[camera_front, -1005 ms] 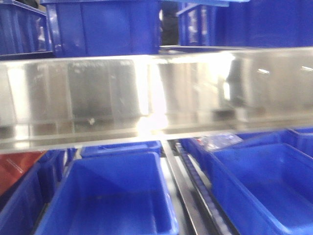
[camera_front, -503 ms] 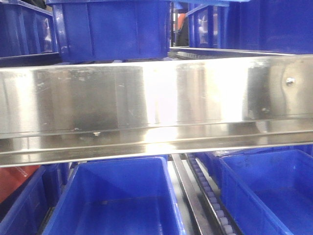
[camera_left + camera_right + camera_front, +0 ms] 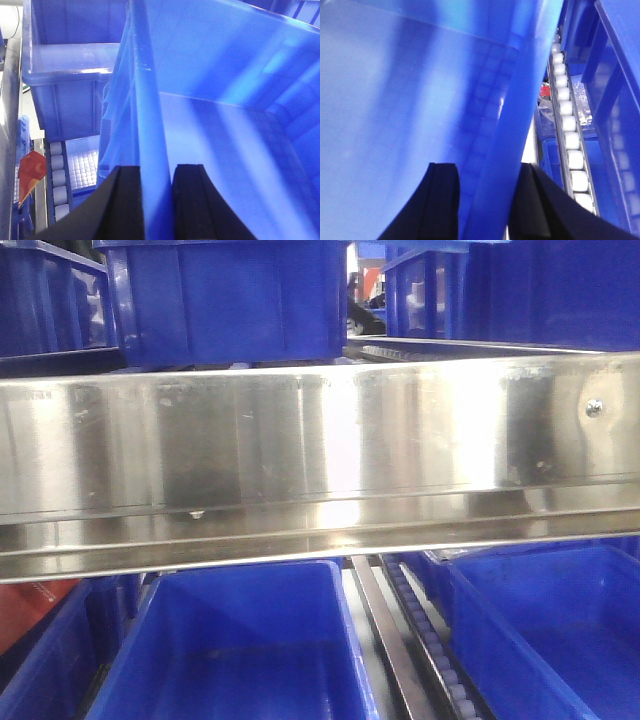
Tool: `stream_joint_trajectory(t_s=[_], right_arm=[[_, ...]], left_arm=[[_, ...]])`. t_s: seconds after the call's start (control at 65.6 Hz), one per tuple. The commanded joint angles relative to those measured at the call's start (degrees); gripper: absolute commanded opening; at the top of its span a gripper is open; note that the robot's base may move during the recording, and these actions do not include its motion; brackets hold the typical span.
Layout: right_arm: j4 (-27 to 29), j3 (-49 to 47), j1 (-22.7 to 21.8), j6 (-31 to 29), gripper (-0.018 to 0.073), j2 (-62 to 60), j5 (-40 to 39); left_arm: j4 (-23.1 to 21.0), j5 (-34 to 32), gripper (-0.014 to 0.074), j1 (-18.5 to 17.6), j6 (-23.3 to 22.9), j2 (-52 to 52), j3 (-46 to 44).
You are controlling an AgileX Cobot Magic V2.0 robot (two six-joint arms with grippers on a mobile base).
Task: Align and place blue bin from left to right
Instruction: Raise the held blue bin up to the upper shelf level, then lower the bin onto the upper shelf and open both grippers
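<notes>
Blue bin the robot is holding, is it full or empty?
Empty, as far as the pictures show: both wrist views look into the blue bin and show only bare walls and floor, with nothing lying inside.

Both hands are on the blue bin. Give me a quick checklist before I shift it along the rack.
1. Left hand grip: ok, its fingers straddle the blue bin rim, one on each side.
2. Right hand grip: ok, the bin's wall fills the gap between its fingers.
3. Bin level between the hands: cannot tell; the front view shows neither hand.
4. Clearance to the neighbouring bin: cannot tell; it sits close beyond the held wall.
5. Roller track: ok, the rollers in view are bare.
</notes>
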Motion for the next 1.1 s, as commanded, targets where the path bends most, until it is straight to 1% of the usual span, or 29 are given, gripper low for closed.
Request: stream_joint_trajectory(t_s=[0.0, 0.259, 0.35, 0.411, 0.487, 0.625, 0.716, 0.838, 1.021, 1.082], right_arm=[[-1.0, -0.7, 0.2, -2.4, -0.0153, -1.1, -4.0], [-1.0, -0.7, 0.2, -2.4, -0.0153, -1.1, -4.1], [-1.0, -0.7, 0.2, -2.4, -0.0153, -1.1, -5.9], [-0.9, -0.7, 0.2, -2.4, -0.0153, -1.3, -5.1], [-0.7, -0.8, 0.2, -2.4, -0.0153, -1.4, -5.1], [-0.6, -0.8, -1.1, -3.6, -0.0153, -1.1, -8.9], [-0.4, -0.8, -2.4, -3.6, -0.0153, -0.4, -11.8], [-0.2, -0.8, -3.6, -3.6, -0.0153, 1.7, -13.9], [-0.2, -0.8, -3.9, -3.6, -0.0153, 5.6, -16.1], [-0.2, -0.8, -3.9, -3.6, -0.0153, 7.0, -16.9]], left_arm=[[0.1, -9.3, -0.0111, 0.1, 0.6, -1.2, -0.9], [0.1, -9.3, -0.0111, 0.1, 0.6, -1.2, -0.9], [0.0, -9.3, -0.0111, 0.1, 0.6, -1.2, -0.9], [-0.1, -9.3, -0.0111, 0.1, 0.6, -1.2, -0.9], [-0.5, -8.6, -0.0111, 0.1, 0.6, -1.2, -0.9], [0.0, -5.7, -0.0111, 0.2, 0.6, -0.6, -0.9], [1.9, -3.7, -0.0111, 0.2, 0.4, 0.6, -0.9], [5.6, -0.5, -0.0111, 0.2, -1.4, 2.2, -0.9], [8.4, 3.4, -0.0111, 0.2, -1.6, 4.9, -0.9], [9.5, 4.0, -0.0111, 0.2, -2.8, 5.8, -0.9]])
